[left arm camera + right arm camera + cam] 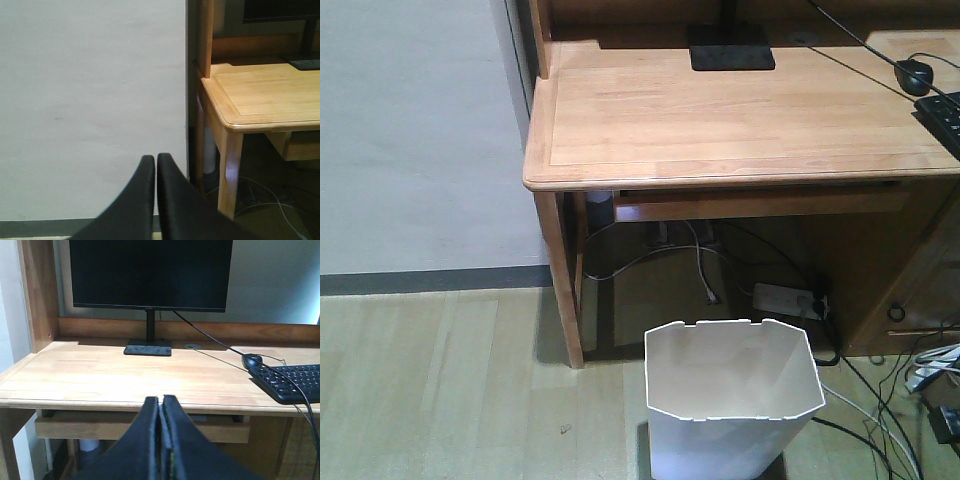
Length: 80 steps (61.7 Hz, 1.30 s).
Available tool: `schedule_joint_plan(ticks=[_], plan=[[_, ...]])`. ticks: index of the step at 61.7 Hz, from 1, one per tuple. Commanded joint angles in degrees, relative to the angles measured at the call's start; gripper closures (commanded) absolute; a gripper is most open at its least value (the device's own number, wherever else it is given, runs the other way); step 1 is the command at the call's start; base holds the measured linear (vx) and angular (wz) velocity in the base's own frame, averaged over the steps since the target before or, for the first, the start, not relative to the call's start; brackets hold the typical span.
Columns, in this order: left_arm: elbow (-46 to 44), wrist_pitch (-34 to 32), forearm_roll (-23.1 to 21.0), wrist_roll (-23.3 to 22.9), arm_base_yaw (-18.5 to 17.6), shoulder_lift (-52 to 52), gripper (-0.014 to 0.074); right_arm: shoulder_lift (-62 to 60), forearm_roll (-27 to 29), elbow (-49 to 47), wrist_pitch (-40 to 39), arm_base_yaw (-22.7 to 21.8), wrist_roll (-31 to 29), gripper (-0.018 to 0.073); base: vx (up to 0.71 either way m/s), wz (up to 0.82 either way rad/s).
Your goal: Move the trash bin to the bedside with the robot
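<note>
Left tool (155, 160) and right tool (161, 401) are closed.

Trash bin (732, 395) — base cut off below; monitor (150, 272) top cropped.

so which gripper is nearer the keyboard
Right, most likely. The right gripper faces the desk head-on, with the keyboard ahead to its right. The left gripper points at the wall beside the desk's left corner, with no keyboard in its view.

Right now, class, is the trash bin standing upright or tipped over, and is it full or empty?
Upright, apparently empty: the trash bin stands on the floor, rim up, only bare inner walls showing.
</note>
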Motion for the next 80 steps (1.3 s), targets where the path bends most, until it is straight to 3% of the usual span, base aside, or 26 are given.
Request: schedule_joint_plan(ticks=[1, 27, 43, 70, 80], plan=[[1.08, -3.78, -0.24, 0.0, 0.01, -0.84, 0.0603, 0.67, -0.75, 0.39, -4.04, -0.08, -0.18, 0.0568, 0.0, 0.0], [1.08, -3.78, -0.24, 0.0, 0.01, -0.84, 0.0603, 0.67, -0.75, 0.39, -4.04, -0.08, -0.18, 0.0568, 0.0, 0.0], [1.08, -3.78, -0.24, 0.0, 0.01, -0.84, 0.0603, 0.73, -1.01, -1.11, -14.95, -0.06, -1.67, 0.0568, 0.0, 0.0], [1.08, -3.78, -0.24, 0.0, 0.01, -0.84, 0.0603, 15.47, -0.33, -22.57, 2.72, -0.06, 0.18, 0.0568, 0.0, 0.0], [1.08, -3.78, -0.24, 0.0, 0.01, -0.84, 0.0603, 17.55, -0.33, -23.7, 1.37, -0.06, 0.26, 0.0568, 0.0, 0.0]])
